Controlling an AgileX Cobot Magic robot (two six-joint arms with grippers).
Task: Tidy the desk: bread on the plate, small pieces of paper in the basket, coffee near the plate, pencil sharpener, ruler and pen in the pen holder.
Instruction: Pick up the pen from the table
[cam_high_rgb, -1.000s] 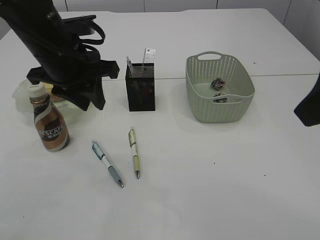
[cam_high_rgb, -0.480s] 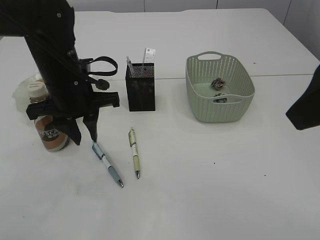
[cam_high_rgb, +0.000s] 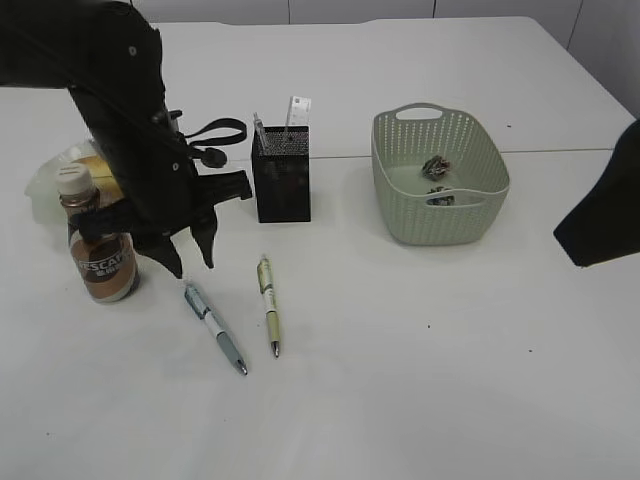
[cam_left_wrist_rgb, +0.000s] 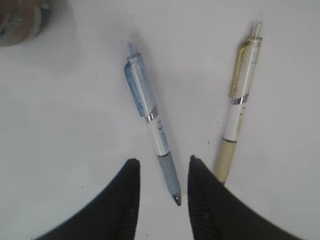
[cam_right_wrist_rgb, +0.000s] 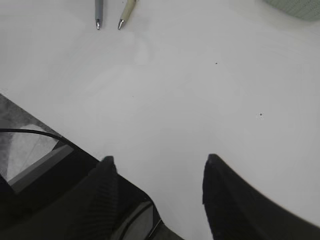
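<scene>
White bench (cam_high_rgb: 420, 380) runs wide under me, and most of the tidying looks done: the coffee bottle (cam_high_rgb: 100, 250) stands just beside the plate (cam_high_rgb: 40, 185), crumpled paper scraps (cam_high_rgb: 436, 168) sit in the green basket (cam_high_rgb: 440, 215), and the black mesh pen holder (cam_high_rgb: 281, 185) already carries a ruler and a pen. Two pens lie loose near the holder, the blue pen (cam_left_wrist_rgb: 150, 120) and the yellowish pen (cam_left_wrist_rgb: 239, 107), apart from each other and angled closer at their tips. My left gripper (cam_left_wrist_rgb: 162, 200) hovers above the blue one, jaws parted partway and empty, the tip end showing between them in the wrist view. To do this well I judge I should come straight down with the barrel centred crosswise between the jaws, close on the rubber grip section, and keep clear of the yellowish pen so it does not roll. My right gripper (cam_right_wrist_rgb: 157, 175) hangs open and empty over bare bench.
</scene>
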